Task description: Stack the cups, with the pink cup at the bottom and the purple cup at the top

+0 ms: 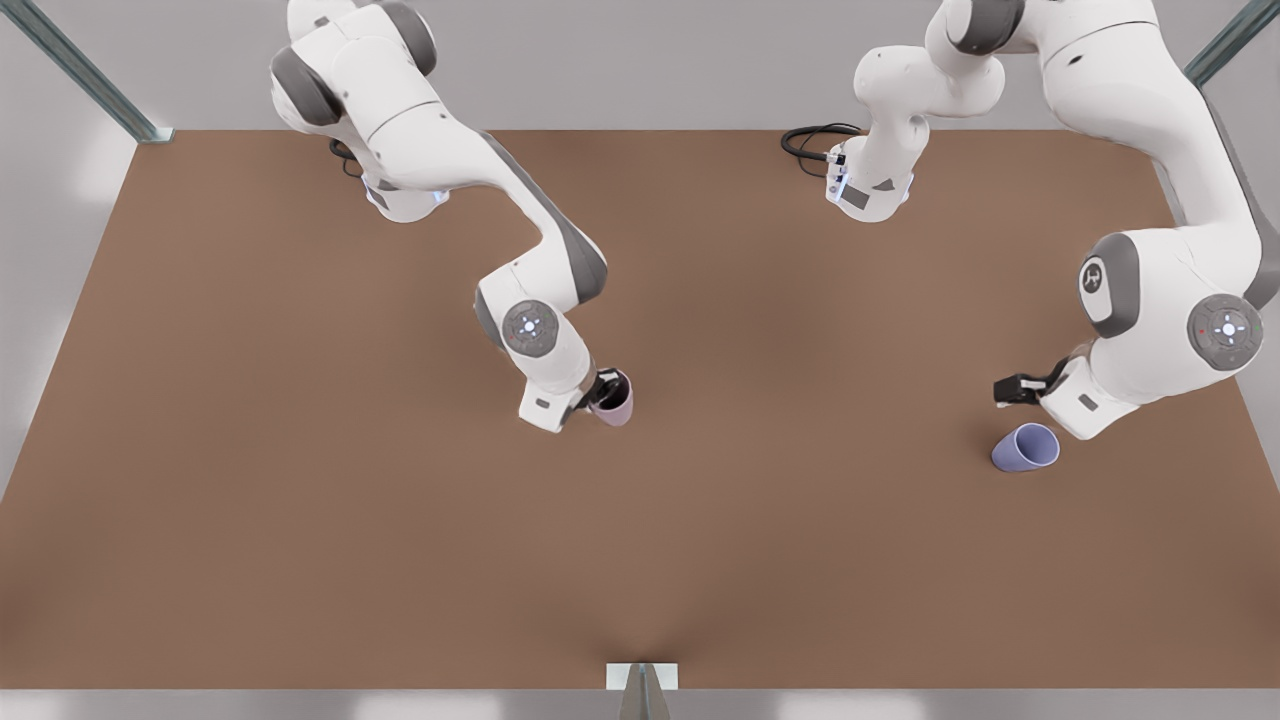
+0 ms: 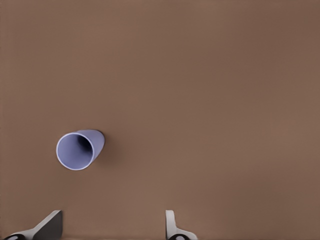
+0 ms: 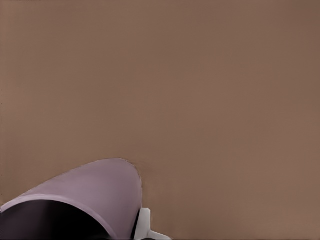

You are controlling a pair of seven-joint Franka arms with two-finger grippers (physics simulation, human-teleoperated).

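The pink cup stands near the table's middle, on the front view's left half. My right gripper is shut on its rim, one finger inside the cup and one outside. In the right wrist view the pink cup is close up, with a white finger against its outer wall. The purple cup stands upright at the front view's right. My left gripper hovers open just behind it. From the left wrist, the purple cup shows its mouth, off to one side of the open gripper.
The brown table spans the scene, with grey floor beyond its edges. A black cable coils by the arm base at the back. Metal posts stand at the back corners, and a bracket at the front edge.
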